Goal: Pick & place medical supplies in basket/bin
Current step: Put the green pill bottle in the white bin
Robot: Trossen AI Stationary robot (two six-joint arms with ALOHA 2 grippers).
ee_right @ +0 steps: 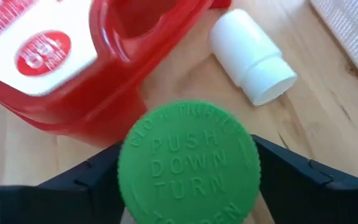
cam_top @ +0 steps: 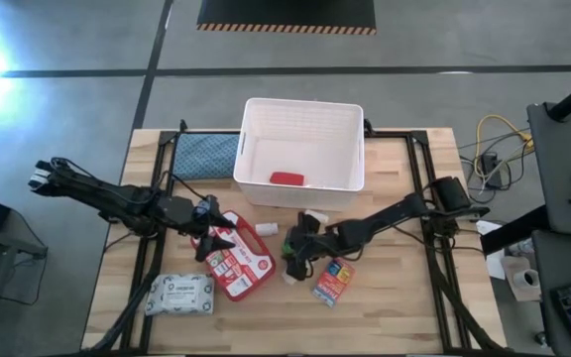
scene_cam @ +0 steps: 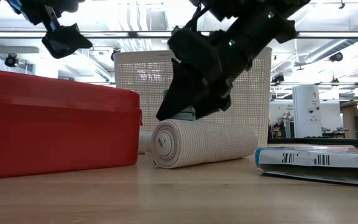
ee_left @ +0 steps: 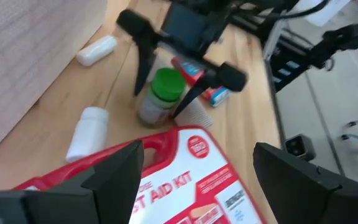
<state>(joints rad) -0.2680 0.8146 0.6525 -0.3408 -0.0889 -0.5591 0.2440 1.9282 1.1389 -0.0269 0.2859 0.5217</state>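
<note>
Your green-capped bottle (ee_right: pixel 188 163) stands upright directly between the right gripper (ee_left: pixel 166 102) fingers, spread either side of it; the basket (cam_top: pixel 300 145) lies beyond.

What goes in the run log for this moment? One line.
right gripper: around green-capped bottle, on table | left gripper: open, over first-aid pouch | basket: holds red item

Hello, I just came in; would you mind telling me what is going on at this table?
The two arms are sorting medical supplies into the white basket, where a red item already lies. The right gripper straddles the green-capped bottle beside the bandage roll, fingers either side of the cap. The left gripper hovers open over the red first-aid kit. The wipes pack and small box remain on the table.
</note>
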